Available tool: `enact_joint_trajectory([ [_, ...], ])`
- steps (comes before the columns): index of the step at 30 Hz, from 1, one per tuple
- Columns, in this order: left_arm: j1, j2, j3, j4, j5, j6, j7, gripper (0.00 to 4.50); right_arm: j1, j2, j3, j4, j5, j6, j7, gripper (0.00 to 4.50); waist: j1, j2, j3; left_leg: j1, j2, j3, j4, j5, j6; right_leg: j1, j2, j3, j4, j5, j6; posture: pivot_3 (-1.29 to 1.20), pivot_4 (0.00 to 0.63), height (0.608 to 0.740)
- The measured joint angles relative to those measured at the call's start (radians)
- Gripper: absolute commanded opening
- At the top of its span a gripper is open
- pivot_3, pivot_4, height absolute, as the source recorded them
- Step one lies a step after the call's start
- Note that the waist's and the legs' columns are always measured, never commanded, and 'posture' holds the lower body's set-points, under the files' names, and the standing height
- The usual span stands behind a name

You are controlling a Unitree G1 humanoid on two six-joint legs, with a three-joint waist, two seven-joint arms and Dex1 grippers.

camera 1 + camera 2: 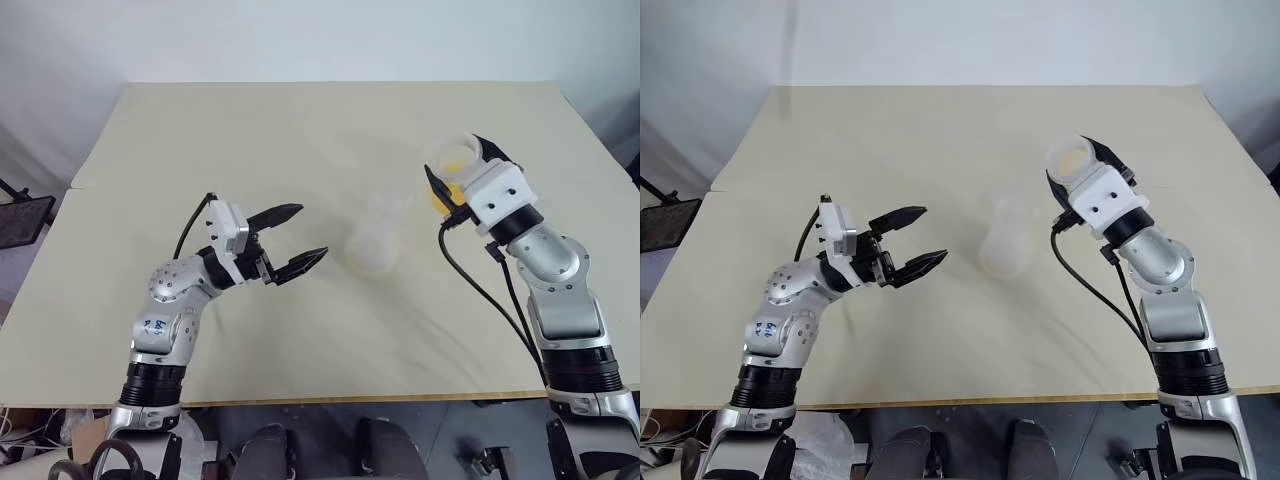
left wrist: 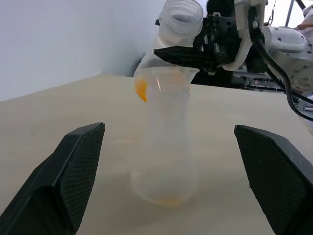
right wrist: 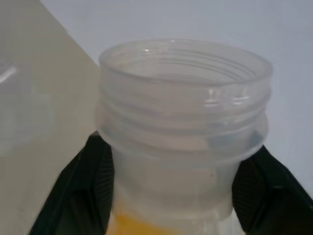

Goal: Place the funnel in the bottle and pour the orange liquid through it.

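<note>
Clear funnel (image 2: 168,78) barely discernible atop bottle (image 1: 375,238); right claw (image 3: 171,191) clamps jar (image 3: 183,122); left claw (image 1: 295,240) apart.

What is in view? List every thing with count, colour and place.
table: one, beige, under everything.
bottle: one, clear, upright at the table's middle.
funnel: one, clear, apparently seated in the bottle's neck.
pouring vessel: one, clear with a threaded mouth, lifted to the right of the bottle.
orange liquid: one small pool, yellow-orange, inside the pouring vessel.
black object: one, off the table's left edge; too cut off to identify.
left gripper: black fingers, open, left of the bottle.
right gripper: black fingers, shut on the pouring vessel.
</note>
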Motion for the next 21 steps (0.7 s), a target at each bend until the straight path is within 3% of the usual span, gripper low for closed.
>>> enact_joint_trajectory([
  [7,-0.026,-0.023,-0.023,0.029,0.012,-0.009,0.011,4.5,-0.006,-0.005,0.04,-0.004,-0.162,-0.102,-0.056,2.63,0.0,0.0,0.0,0.0,0.0,0.0,0.0,0.0,0.0,0.0,0.0,0.0,0.0,0.0,0.0,0.0,0.15,0.74],
  [11,-0.031,-0.039,-0.031,0.041,0.023,-0.012,0.015,4.5,-0.025,-0.027,0.062,-0.003,-0.34,-0.172,-0.137,2.63,0.0,0.0,0.0,0.0,0.0,0.0,0.0,0.0,0.0,0.0,0.0,0.0,0.0,0.0,0.0,0.0,0.15,0.74],
  [21,-0.039,-0.05,-0.046,0.042,0.035,-0.013,0.025,4.5,-0.034,-0.037,0.105,0.024,-0.497,-0.227,-0.205,2.63,-0.001,0.0,0.0,0.0,0.001,0.0,0.0,0.0,0.0,0.0,0.0,0.0,0.0,0.0,0.0,0.0,0.15,0.74],
])
